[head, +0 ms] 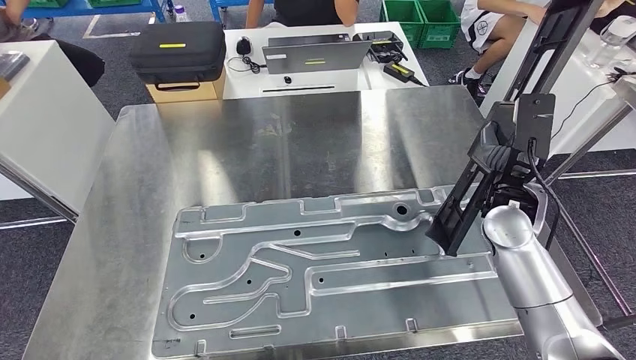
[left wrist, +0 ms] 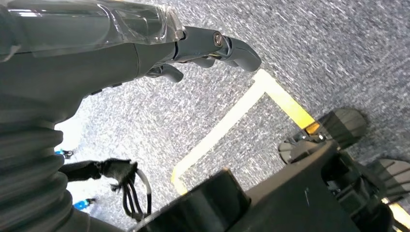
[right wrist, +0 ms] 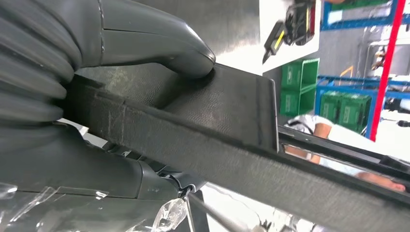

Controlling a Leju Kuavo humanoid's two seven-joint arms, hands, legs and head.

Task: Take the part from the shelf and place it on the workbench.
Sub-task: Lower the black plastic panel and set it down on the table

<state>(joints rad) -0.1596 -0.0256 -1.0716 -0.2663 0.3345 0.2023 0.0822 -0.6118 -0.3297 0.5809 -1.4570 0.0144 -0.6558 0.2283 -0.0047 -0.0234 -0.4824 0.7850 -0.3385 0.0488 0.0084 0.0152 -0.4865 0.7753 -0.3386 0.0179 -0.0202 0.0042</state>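
Observation:
The part is a long black bracket (head: 525, 112) that slants from the top right of the head view down to the workbench's right side. My right hand (head: 501, 174) grips it near its middle, above the right edge of the steel workbench (head: 247, 142). The right wrist view shows the thumb (right wrist: 154, 41) pressed on the bracket's flat black face (right wrist: 217, 111), with darker fingers beneath it. My left hand (left wrist: 193, 46) hangs over the grey carpet, fingers loosely curled, holding nothing.
A large machined aluminium panel (head: 322, 274) lies on the near half of the workbench. Behind it a white table carries a laptop (head: 315, 51) and a black case (head: 178, 51). People sit at the far side. Green crates (head: 420, 21) stand at the back.

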